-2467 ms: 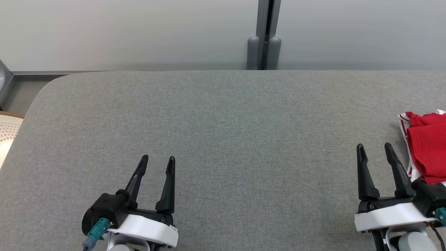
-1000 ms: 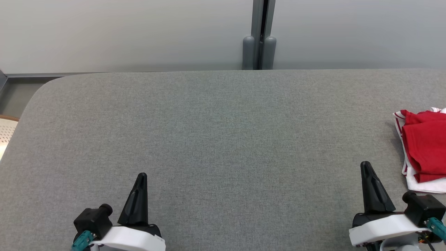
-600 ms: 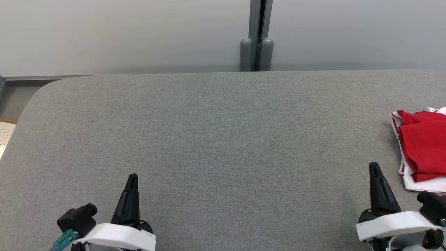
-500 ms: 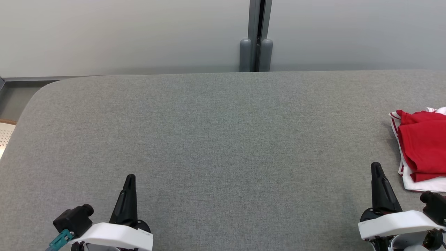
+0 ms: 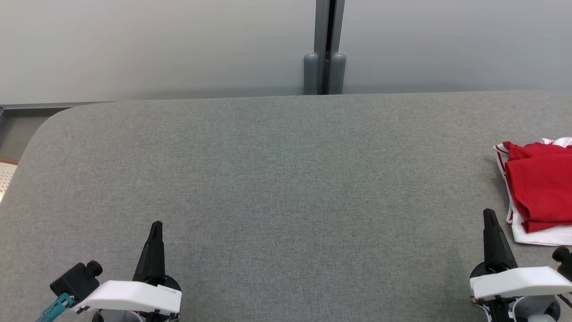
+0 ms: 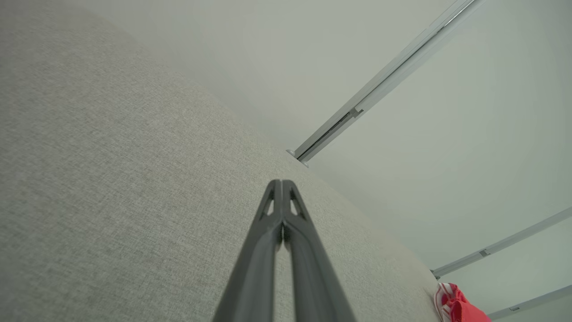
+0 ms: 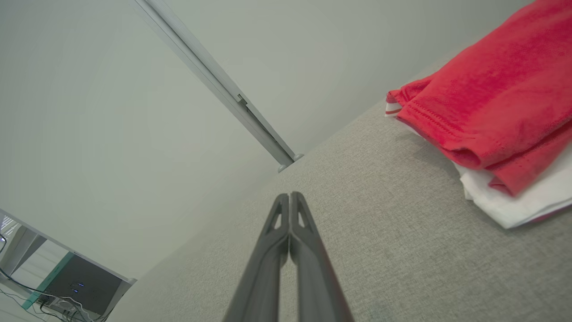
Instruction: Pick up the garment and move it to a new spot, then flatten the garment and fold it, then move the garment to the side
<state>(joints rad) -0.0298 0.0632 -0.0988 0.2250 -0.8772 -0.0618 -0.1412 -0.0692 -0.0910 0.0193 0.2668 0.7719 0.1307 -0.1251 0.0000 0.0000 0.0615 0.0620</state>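
The garment is a folded red and white piece lying at the far right edge of the grey padded table. It also shows in the right wrist view as the garment, up and to the right of the fingers, and small in the left wrist view as the garment. My right gripper rests near the table's front, just left of the garment and apart from it, shut and empty; its fingertips meet. My left gripper sits at the front left, shut and empty.
A pale wall with a grey vertical post stands behind the table. The table's rounded corner is at the far left, with a pale perforated object beyond its left edge. Dark equipment on the floor appears in the right wrist view.
Both grippers went from open to shut and drew back toward the front edge. The head camera has shifted slightly, so the whole scene has slid left.
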